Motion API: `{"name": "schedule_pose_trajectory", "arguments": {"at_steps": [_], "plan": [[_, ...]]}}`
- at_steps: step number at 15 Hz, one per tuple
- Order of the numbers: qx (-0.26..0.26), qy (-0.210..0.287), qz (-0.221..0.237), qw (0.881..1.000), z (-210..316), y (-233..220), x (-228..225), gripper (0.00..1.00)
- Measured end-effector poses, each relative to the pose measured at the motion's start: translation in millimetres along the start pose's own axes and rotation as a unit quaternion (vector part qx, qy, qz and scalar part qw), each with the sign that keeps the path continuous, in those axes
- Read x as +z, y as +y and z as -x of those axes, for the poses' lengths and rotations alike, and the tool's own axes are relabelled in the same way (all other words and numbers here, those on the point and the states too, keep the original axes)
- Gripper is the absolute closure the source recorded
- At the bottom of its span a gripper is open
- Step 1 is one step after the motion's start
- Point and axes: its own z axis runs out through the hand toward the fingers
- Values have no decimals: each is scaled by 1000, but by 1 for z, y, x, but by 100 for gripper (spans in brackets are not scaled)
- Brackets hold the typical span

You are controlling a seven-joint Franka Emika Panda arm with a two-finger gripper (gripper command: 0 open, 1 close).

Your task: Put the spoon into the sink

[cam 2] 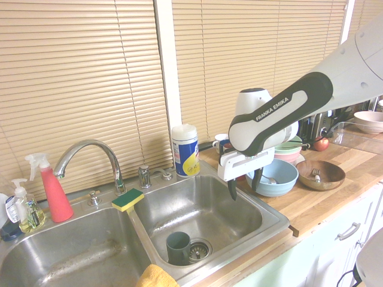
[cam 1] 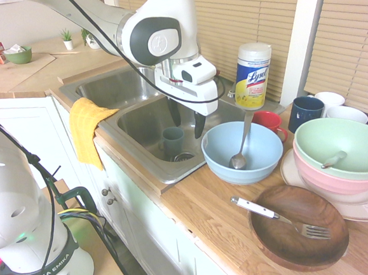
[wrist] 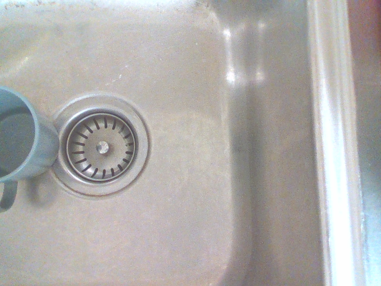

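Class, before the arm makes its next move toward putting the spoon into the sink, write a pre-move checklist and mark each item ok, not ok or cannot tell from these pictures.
1. Hand open and empty: ok, fingers apart, nothing between them.
2. Spoon findable: ok, it leans in the blue bowl, head down, handle up over the rim.
3. Right utensil chosen: ok, the white-handled fork lies apart on the brown wooden plate.
4. Hand over the spoon: not ok, it hangs above the sink, beside the bowl.
5. Drop zone free: ok, only a grey cup stands by the drain.
6. Handle clear of the Lysol canister: cannot tell.
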Motion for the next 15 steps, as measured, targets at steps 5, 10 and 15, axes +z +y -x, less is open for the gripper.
{"name": "schedule_pose_trajectory", "arguments": {"at_steps": [5,10,15], "plan": [[7,54,-28,998,-2,-8,-19,0],[-2,123,-62,991,6,25,-67,0],[-1,108,-63,992,-39,79,-63,0]]}}
